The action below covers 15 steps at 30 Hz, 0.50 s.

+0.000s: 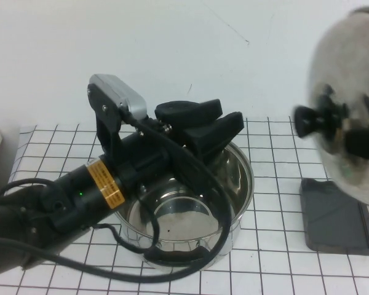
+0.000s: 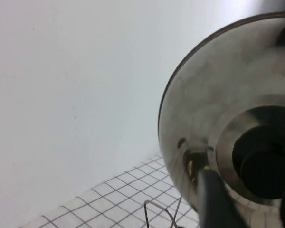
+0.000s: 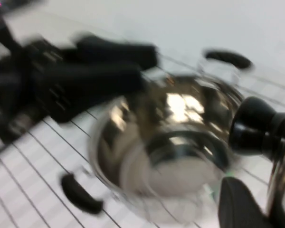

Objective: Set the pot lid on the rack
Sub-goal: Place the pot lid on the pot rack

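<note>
Your left gripper (image 1: 212, 123) sits over the pot (image 1: 190, 209), fingers parted and holding nothing. At your right, the right gripper (image 1: 350, 138) clamps the pot lid (image 1: 347, 80) on edge above the rack (image 1: 335, 218), knob (image 1: 310, 121) pointing left.

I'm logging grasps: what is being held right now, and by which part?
The right gripper holds the pot lid by its black knob, raised over the rack. The left gripper holds nothing.

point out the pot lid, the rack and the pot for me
pot lid (image 1: 347, 92): high view, on its shiny dome, above the knob
rack (image 1: 332, 215): high view, on the bare dark tray under the lid
pot (image 1: 237, 175): high view, on its inner right wall
</note>
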Tool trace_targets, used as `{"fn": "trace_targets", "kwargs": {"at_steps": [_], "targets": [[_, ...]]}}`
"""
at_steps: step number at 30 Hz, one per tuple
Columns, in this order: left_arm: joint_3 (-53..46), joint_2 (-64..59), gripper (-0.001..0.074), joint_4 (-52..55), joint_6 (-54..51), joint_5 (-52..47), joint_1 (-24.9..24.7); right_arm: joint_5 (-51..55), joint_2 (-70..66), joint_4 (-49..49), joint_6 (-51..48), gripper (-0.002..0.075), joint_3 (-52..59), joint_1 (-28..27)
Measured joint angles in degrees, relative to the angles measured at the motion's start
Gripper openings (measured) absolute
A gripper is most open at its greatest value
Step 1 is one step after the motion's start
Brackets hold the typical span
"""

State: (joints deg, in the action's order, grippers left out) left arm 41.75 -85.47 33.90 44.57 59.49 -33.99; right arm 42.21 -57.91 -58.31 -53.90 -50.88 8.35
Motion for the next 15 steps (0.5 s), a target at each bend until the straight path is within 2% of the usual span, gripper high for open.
{"fn": "trace_targets", "kwargs": {"at_steps": [4,6,9,15], "targets": [[0.0,2.2,0.0106,8.0,1.9,-1.8,1.5,0.0,2.8,16.2,12.4,0.0125,0.0,0.0],[0.0,2.6,0.0045,11.7,2.7,-1.8,1.6,-1.1,2.7,22.4,16.6,0.0125,0.0,0.0],[0.0,2.7,0.0014,16.3,4.4,-1.8,1.6,-4.9,1.3,27.3,19.6,0.0125,0.2,0.0],[0.0,2.7,0.0002,23.3,8.3,-1.8,1.6,-8.9,-4.4,28.2,20.6,0.0125,0.2,0.0]]}}
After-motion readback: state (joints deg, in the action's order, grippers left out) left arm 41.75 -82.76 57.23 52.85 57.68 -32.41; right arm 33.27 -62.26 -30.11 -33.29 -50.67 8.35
